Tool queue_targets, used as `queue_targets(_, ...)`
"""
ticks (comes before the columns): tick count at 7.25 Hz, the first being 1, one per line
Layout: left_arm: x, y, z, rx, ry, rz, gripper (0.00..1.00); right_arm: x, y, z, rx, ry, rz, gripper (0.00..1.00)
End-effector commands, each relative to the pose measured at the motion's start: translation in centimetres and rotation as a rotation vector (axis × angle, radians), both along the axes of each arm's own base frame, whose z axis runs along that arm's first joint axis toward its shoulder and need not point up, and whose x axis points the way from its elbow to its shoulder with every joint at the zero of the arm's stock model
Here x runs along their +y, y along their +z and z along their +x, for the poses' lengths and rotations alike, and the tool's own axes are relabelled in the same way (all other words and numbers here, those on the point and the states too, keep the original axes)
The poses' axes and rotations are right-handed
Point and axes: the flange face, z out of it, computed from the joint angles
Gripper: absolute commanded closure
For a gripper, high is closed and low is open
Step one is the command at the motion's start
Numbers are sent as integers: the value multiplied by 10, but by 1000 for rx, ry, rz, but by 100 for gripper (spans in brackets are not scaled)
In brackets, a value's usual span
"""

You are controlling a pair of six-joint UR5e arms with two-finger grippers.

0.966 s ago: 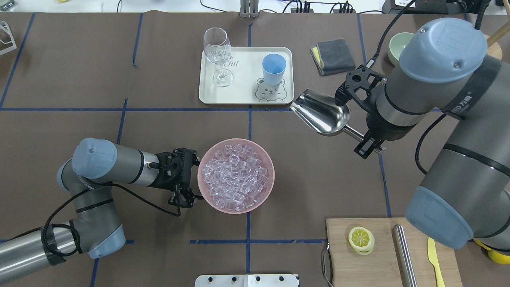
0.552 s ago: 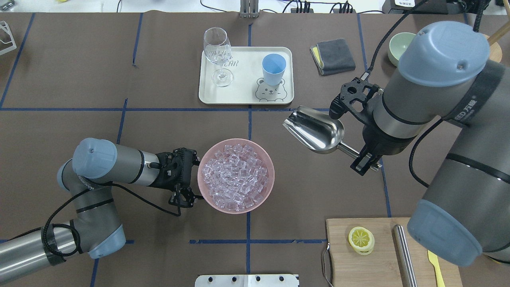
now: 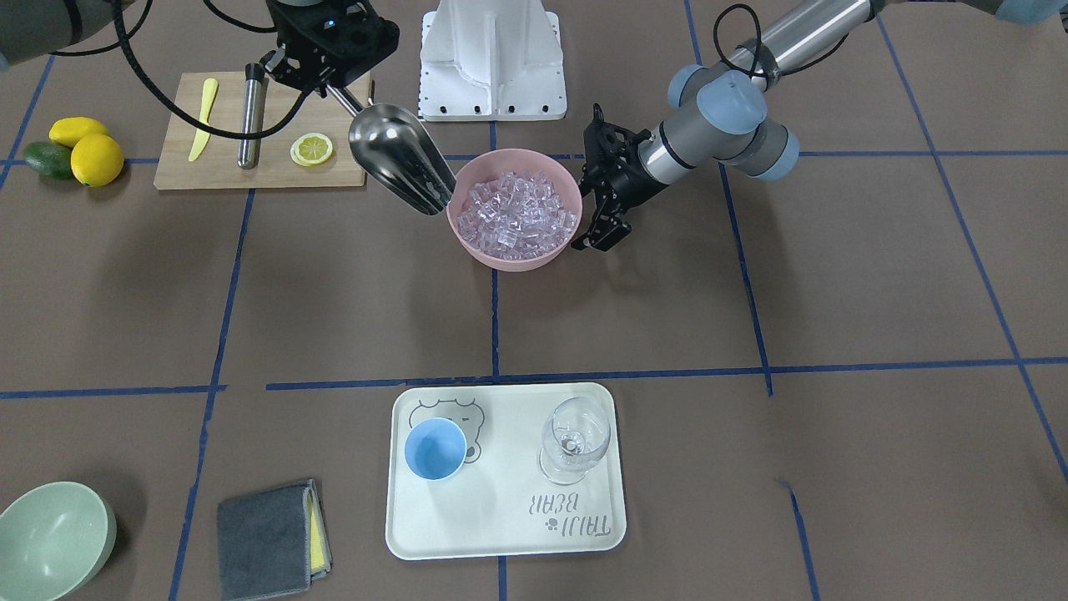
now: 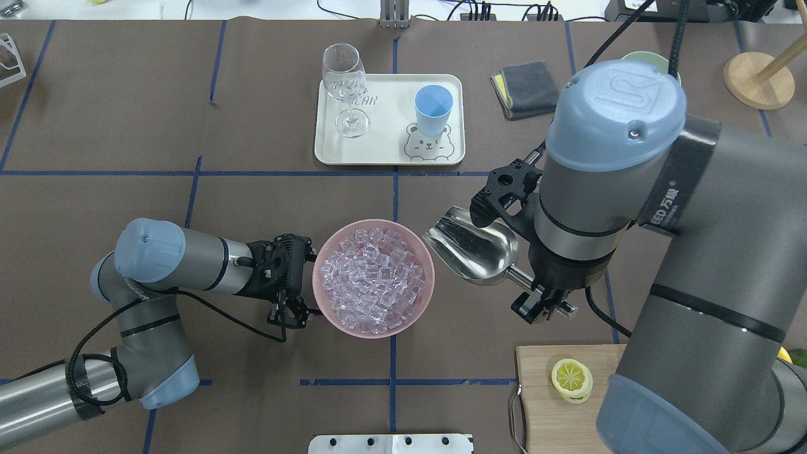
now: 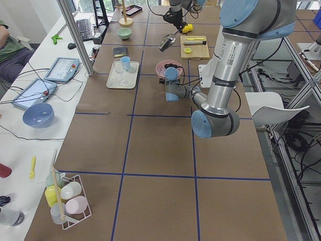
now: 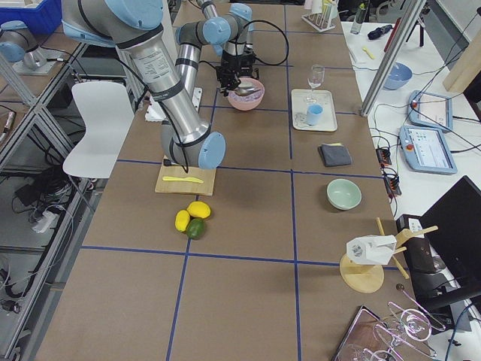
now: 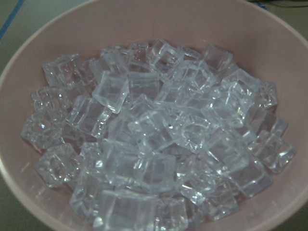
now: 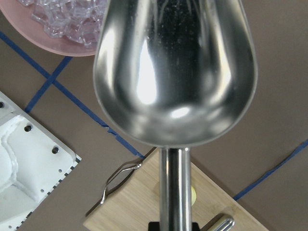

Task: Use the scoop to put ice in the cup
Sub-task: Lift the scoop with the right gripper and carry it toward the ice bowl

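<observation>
The ice (image 4: 372,280) is a heap of clear cubes filling a pink bowl (image 4: 328,236) at mid table, and it fills the left wrist view (image 7: 159,139). The light-blue cup (image 4: 433,108) stands empty on a cream tray (image 4: 328,151). My right gripper (image 4: 543,304) is shut on the rod handle of the steel scoop (image 4: 470,251). The scoop trough is empty (image 8: 175,72), tilted tip-down, with its lip at the bowl's right rim. My left gripper (image 4: 291,317) looks open and sits against the bowl's left side.
A stemmed glass (image 4: 345,82) shares the tray. A grey cloth (image 4: 528,88) and a pale green bowl (image 3: 50,538) lie far right. A cutting board (image 4: 548,410) holds a lemon slice (image 4: 571,378), a steel cylinder (image 3: 248,117) and a yellow knife.
My right arm carried the scoop from beside the tray towards me and leftwards, to the bowl's right rim. The left arm and the bowl have not moved.
</observation>
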Motion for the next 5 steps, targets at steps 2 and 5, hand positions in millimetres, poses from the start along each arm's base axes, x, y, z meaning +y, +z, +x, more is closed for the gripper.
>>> queue_targets(2,0,-1,0,2,0,-1,0,-7,-26,-58,98,15,-78,100)
queue_targets(5,-1,1,1,-2,0,-1,0,-2,-38,-83,131,-81,-14,100)
